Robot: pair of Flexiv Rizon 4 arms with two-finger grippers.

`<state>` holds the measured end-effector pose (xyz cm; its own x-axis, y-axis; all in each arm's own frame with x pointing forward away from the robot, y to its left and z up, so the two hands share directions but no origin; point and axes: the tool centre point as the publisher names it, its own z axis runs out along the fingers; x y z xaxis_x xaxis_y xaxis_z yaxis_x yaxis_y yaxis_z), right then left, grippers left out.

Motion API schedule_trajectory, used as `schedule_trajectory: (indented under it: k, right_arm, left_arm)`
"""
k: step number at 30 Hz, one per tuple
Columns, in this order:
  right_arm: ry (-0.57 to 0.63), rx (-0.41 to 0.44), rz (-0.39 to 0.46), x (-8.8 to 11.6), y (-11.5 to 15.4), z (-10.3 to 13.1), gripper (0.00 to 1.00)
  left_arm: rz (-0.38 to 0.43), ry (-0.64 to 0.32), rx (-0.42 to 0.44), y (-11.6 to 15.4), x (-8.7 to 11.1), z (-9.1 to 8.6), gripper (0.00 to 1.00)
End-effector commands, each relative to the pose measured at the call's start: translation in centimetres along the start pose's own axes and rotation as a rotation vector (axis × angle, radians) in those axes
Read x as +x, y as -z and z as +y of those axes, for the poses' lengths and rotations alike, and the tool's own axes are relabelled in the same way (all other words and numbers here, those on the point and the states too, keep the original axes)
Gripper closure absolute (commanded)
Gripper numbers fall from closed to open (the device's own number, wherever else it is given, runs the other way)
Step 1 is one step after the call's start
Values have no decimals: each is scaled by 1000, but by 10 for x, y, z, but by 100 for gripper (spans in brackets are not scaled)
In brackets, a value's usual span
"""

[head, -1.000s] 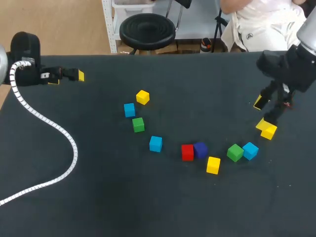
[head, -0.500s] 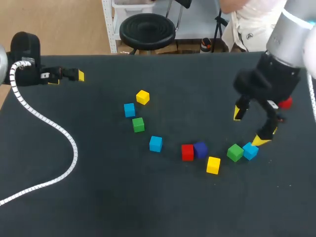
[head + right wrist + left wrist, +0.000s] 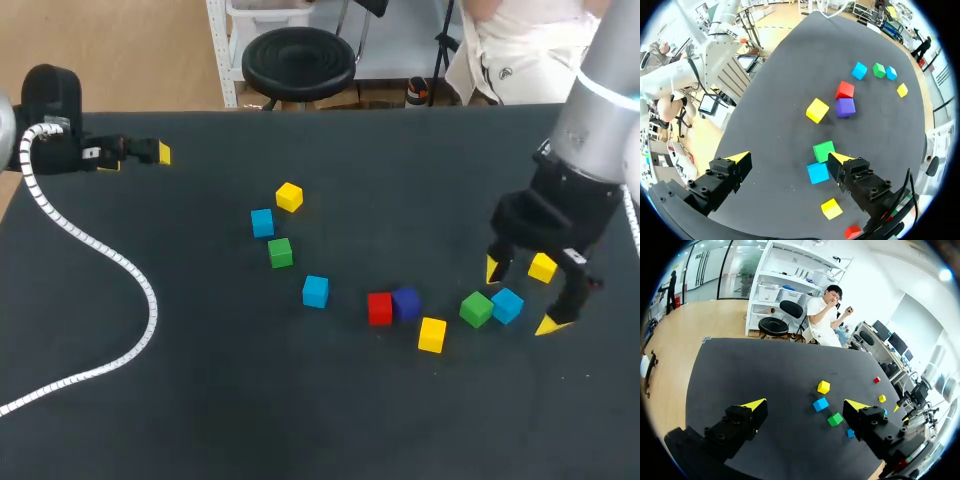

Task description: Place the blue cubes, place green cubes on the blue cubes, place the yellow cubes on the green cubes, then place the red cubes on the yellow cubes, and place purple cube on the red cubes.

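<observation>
Cubes lie scattered on the black table (image 3: pixel 200 400). At the left are a yellow (image 3: pixel 289 196), a blue (image 3: pixel 262 222), a green (image 3: pixel 280 252) and another blue cube (image 3: pixel 315 291). In the middle a red cube (image 3: pixel 379 308) touches the purple cube (image 3: pixel 406 303), with a yellow cube (image 3: pixel 432 334) in front. My right gripper (image 3: pixel 521 296) hangs open above a green cube (image 3: pixel 476 309) and a blue cube (image 3: pixel 507 305); the blue cube (image 3: pixel 818 172) lies beside its finger. A yellow cube (image 3: pixel 543 267) sits just behind. My left gripper (image 3: pixel 135 160) stands open at the far left, holding nothing.
A white ribbed cable (image 3: pixel 120 262) snakes from my left arm across the table's left side. In the right wrist view a second red cube (image 3: pixel 852 232) lies beyond the yellow cube (image 3: pixel 831 208), under my right arm.
My right arm has swung in from the right edge and come toward the table's front, over the green and blue pair, now hiding the red cube behind it. The left arm is still.
</observation>
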<state>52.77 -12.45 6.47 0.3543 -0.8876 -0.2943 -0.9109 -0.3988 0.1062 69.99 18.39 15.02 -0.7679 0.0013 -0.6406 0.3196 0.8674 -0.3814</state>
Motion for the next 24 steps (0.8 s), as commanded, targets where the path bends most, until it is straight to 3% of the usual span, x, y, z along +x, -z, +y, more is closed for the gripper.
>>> schedule_trajectory:
  k: [1,24]
  right_arm:
    - [6,12,-4,4,5,-1,0]
    - [-10,8,7,2,10,-6,0]
  left_arm:
    - [-2,-1,4,0,0,1,0]
    - [-2,-1,4,0,0,1,0]
